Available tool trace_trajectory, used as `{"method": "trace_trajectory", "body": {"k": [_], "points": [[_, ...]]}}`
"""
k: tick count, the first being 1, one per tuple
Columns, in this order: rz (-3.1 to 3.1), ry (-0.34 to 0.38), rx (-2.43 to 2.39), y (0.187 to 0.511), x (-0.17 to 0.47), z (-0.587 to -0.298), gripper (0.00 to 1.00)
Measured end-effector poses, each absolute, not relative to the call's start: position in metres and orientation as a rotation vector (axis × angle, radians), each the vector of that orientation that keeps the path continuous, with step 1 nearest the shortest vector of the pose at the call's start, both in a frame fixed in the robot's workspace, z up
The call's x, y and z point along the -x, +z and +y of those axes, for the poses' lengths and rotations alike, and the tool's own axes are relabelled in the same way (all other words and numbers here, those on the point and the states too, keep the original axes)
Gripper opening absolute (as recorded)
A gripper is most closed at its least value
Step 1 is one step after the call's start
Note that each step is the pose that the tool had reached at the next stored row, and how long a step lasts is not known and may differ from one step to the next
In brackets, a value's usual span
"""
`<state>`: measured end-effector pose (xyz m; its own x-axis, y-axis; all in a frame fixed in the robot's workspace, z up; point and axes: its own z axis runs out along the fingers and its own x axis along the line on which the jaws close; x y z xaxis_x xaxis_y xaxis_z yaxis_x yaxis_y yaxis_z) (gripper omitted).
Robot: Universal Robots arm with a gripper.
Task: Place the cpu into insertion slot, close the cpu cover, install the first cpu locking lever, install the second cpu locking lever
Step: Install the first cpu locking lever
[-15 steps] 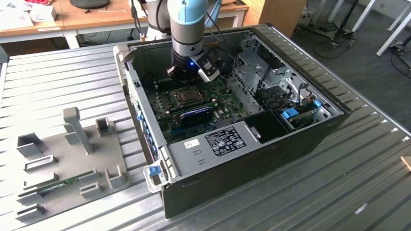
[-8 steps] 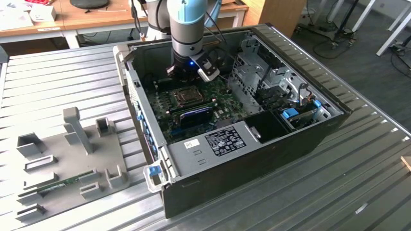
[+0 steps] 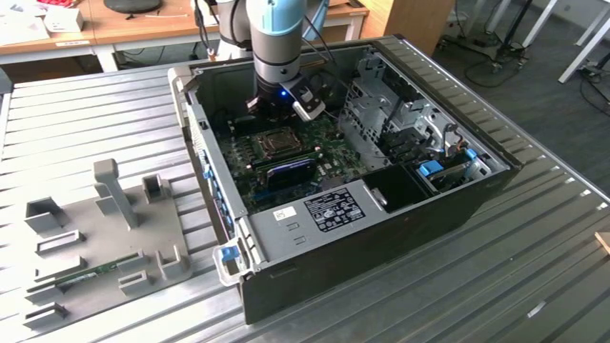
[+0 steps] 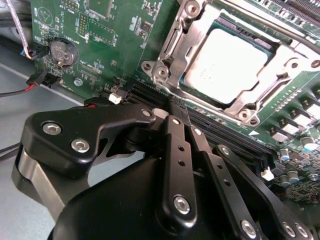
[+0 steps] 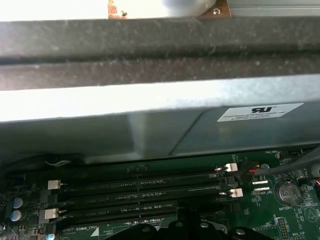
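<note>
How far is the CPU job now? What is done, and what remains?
Done: the cpu sits in the slot, and the cover lies flat around it. In hand: nothing; the gripper is shut and empty, by the memory slots beside the slot. Left: the two levers; I cannot tell whether either is latched.

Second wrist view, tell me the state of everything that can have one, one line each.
cpu: seated in the insertion slot, top up.
cpu cover: down, framing the cpu.
tool: shut, empty, over the memory slots beside the insertion slot.
computer case: lying on its side, open.
</note>
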<state>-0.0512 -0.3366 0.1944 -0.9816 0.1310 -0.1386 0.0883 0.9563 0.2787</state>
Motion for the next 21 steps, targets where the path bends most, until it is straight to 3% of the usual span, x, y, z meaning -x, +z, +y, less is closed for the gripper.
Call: {"method": "trace_trajectory", "body": {"k": [21], "points": [[2.936,0.401,-0.259,0.1949,0.0524,-0.3342,0.11]]}}
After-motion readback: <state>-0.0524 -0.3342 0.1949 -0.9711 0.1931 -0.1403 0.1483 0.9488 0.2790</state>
